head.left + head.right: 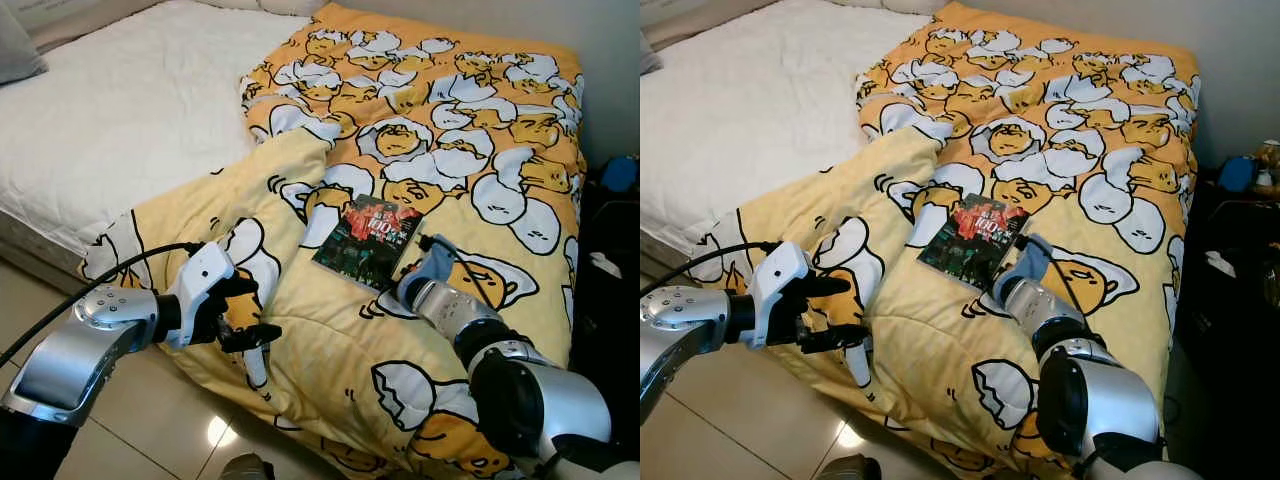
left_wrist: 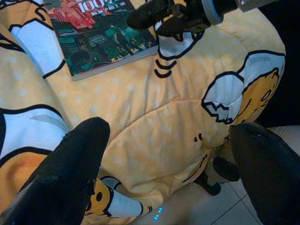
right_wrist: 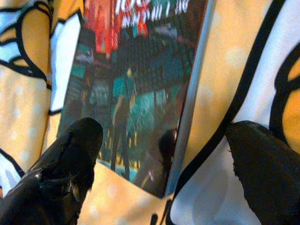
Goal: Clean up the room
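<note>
Black fingers of the right hand [image 3: 161, 154] gape wide at the near edge of the book [image 1: 367, 240], which lies flat on the yellow quilt [image 1: 480, 150]. One finger should slide under the spine. Left hand [image 1: 245, 312], also open, hovers at the bed's near-left edge.
</note>
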Tool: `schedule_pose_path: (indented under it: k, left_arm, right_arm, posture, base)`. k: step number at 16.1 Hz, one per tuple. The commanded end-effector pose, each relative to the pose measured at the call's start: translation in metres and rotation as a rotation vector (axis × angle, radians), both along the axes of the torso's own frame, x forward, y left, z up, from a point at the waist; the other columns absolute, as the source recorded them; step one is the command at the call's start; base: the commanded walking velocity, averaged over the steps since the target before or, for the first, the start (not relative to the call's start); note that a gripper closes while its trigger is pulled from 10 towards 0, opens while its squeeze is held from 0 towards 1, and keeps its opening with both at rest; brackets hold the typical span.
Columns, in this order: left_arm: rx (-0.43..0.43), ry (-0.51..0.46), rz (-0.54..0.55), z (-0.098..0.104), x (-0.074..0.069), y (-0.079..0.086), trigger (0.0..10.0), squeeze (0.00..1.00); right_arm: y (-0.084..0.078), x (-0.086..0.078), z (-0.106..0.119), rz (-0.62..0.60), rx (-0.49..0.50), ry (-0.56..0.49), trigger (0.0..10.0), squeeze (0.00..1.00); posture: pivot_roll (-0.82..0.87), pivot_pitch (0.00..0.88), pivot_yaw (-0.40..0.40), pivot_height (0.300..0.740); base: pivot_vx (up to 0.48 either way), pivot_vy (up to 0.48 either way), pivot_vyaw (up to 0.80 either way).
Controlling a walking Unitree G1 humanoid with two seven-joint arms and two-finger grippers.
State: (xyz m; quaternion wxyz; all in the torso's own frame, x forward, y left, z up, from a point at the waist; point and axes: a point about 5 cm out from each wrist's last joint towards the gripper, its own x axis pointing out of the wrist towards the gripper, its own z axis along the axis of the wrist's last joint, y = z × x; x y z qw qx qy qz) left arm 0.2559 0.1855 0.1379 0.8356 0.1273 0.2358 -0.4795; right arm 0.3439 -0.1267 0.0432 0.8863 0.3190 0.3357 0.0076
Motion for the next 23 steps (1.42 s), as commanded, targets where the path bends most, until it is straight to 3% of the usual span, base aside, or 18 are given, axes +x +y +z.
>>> schedule_pose_path:
  k: [1, 3, 6, 8, 13, 15, 19, 23]
  left_arm:
    - [0.006, 0.011, -0.014, 0.000, -0.003, -0.001, 10.0, 0.00]
    - [0.009, 0.014, -0.015, -0.001, -0.005, -0.002, 10.0, 0.00]
    - [0.012, 0.013, -0.010, -0.001, -0.007, -0.003, 10.0, 0.00]
    - [0.014, 0.014, -0.004, -0.001, -0.009, -0.001, 10.0, 0.00]
    - [0.016, 0.009, -0.004, 0.000, -0.009, -0.002, 10.0, 0.00]
    - [0.017, 0.008, -0.004, 0.000, -0.008, -0.002, 10.0, 0.00]
    - [0.011, 0.011, -0.009, 0.000, -0.009, -0.005, 10.0, 0.00]
    - [0.018, 0.022, -0.013, 0.001, -0.016, -0.003, 10.0, 0.00]
  right_arm:
    - [0.003, -0.007, -0.009, 0.013, 0.026, 0.043, 10.0, 0.00]
    - [0.006, -0.010, -0.012, 0.038, 0.004, 0.054, 10.0, 0.00]
    - [0.008, -0.004, -0.004, -0.040, 0.157, 0.005, 10.0, 0.00]
    - [0.011, 0.003, 0.008, -0.025, 0.251, -0.071, 10.0, 0.00]
    - [0.015, 0.009, 0.021, 0.029, 0.334, -0.147, 10.0, 0.00]
    - [0.016, 0.009, 0.020, 0.036, 0.336, -0.142, 10.0, 0.00]
    - [0.022, -0.012, -0.011, 0.066, 0.163, 0.015, 10.0, 0.00]
    - [0.022, -0.007, -0.006, -0.032, 0.233, -0.037, 10.0, 0.00]
  posture:
    - [0.21, 0.107, 0.012, 0.740]
    - [0.22, 0.110, 0.009, 0.740]
    - [0.22, 0.117, 0.001, 0.740]
    - [0.22, 0.121, -0.001, 0.740]
    - [0.22, 0.125, 0.002, 0.740]
    - [0.22, 0.124, 0.003, 0.740]
    - [0.24, 0.138, 0.006, 0.740]
    - [0.27, 0.169, 0.020, 0.740]
  base:
    - [0.000, 0.000, 0.00]
    - [0.000, 0.000, 0.00]
    - [0.000, 0.000, 0.00]
    - [0.000, 0.000, 0.00]
    - [0.000, 0.000, 0.00]
    - [0.000, 0.000, 0.00]
    - [0.000, 0.000, 0.00]
    - [0.000, 0.000, 0.00]
